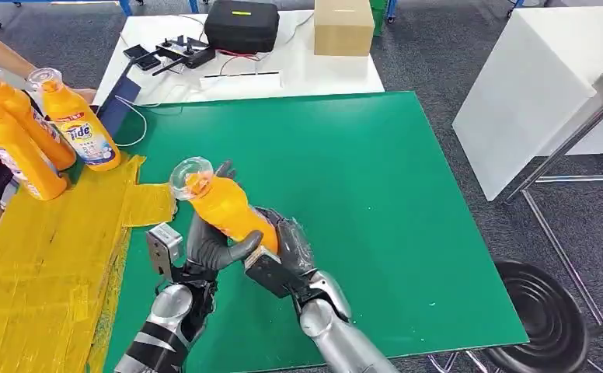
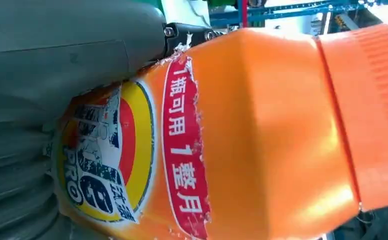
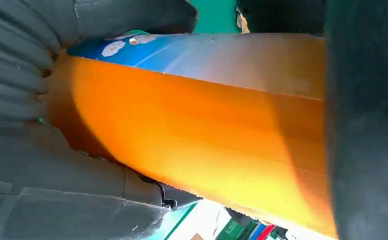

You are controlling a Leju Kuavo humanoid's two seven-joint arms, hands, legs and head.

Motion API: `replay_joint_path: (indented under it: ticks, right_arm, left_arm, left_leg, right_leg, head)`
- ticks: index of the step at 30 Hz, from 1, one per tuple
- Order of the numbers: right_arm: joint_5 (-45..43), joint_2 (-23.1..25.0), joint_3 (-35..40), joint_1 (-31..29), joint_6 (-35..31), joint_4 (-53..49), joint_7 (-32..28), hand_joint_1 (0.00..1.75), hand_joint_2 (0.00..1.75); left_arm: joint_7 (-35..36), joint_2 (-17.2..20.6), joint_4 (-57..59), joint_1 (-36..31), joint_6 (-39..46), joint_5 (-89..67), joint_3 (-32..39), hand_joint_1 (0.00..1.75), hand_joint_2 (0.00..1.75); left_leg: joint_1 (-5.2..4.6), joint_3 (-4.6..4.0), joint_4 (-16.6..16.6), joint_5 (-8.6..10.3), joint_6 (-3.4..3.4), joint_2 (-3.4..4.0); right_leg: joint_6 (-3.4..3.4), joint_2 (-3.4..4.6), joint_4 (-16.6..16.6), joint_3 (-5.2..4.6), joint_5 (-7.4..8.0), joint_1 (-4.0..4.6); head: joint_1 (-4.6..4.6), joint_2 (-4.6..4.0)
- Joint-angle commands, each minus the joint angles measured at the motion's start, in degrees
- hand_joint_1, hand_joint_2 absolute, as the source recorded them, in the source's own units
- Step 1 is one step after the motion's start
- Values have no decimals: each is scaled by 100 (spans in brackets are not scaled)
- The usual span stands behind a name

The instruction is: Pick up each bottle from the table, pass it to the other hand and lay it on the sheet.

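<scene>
One orange bottle (image 1: pixel 224 206) is gripped by the right hand above the green sheet (image 1: pixel 376 202), near its left edge: left hand (image 1: pixel 213 249) open behind the body, right hand (image 1: pixel 287 249) closed on the base. Three bottles (image 1: pixel 42 128) are stood on the yellow table (image 1: pixel 42 280), far left.

Both silver arms reach in from below and meet over the worktop (image 1: pixel 407 233). The left robot hand (image 1: pixel 213 247) holds its dark fingers open behind the bottle (image 1: pixel 224 206) from the left. The right robot hand (image 1: pixel 287 252) clasps the bottle's lower end from the right.
</scene>
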Motion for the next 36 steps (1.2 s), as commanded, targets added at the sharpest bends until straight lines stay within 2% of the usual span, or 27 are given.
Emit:
replay_joint_path:
  ticks: [1,14,20,22,25,26,27,28,29,35,36]
  right_arm:
    - [30,-113,335,-222,-23,420,-4,175,175]
    - [70,-301,220,-109,-63,72,43,175,175]
    - [118,-281,162,-23,-122,0,39,171,175]
    - [141,-271,146,25,-221,-96,28,0,175]
    - [-145,-371,87,234,19,-712,34,0,175]
    - [-329,-433,70,321,193,-1010,55,0,175]
    - [-411,-479,70,361,274,-1184,75,0,175]
    - [-433,-525,90,388,295,-1330,74,0,0]
    - [-433,-549,104,403,304,-1392,74,0,0]
    - [-433,-549,104,403,304,-1392,74,0,0]
    - [-433,-549,104,403,304,-1392,74,0,0]
  left_arm:
    - [-3,-35,260,-253,55,57,-54,175,175]
    - [-75,-4,43,-177,346,-3,32,175,175]
    - [-158,-46,-170,-100,827,-288,64,175,175]
    - [-161,-50,-243,-74,1045,-417,73,175,175]
    - [-110,63,-331,-80,2487,-1706,6,175,175]
    - [113,168,-222,-176,3332,-2760,-67,175,175]
    - [327,206,-152,-238,3831,-3489,-80,175,175]
    - [561,-65,-587,-100,3880,-4929,744,175,175]
    - [484,-186,-557,-73,3880,-5561,836,175,175]
    - [484,-186,-557,-73,3880,-5561,836,175,175]
    - [484,-186,-557,-73,3880,-5561,836,175,175]
  left_leg:
    - [9,21,4,-9,-10,-18]
    - [5,12,0,-3,-6,-18]
    - [6,15,2,-6,-8,-19]
    - [8,19,3,-8,-9,-21]
    - [7,16,1,-7,-8,-18]
    - [6,8,1,-4,-7,-16]
    - [8,11,4,-6,-9,-25]
    - [4,6,1,-2,-7,-20]
    - [6,11,3,-6,-9,-23]
    - [9,21,8,-13,-10,-19]
    - [4,4,2,-3,-5,-7]
  right_leg:
    - [-5,-7,1,26,-11,7]
    - [-2,-10,-3,17,-6,4]
    - [-3,-10,-1,20,-9,5]
    - [-4,-11,0,23,-11,6]
    - [-4,-9,-2,19,-9,6]
    - [-3,-9,-2,12,-6,5]
    - [-4,-16,0,18,-10,7]
    - [-3,-13,0,9,-6,3]
    - [-4,-13,2,16,-10,5]
    - [-3,-6,3,27,-14,6]
    - [-2,-1,-1,6,-2,2]
  head:
    - [-2,0]
    - [-2,0]
    - [0,2]
    - [-2,2]
    - [-2,0]
    - [0,0]
    - [0,0]
    - [-2,0]
    - [0,0]
    - [0,2]
    - [0,0]
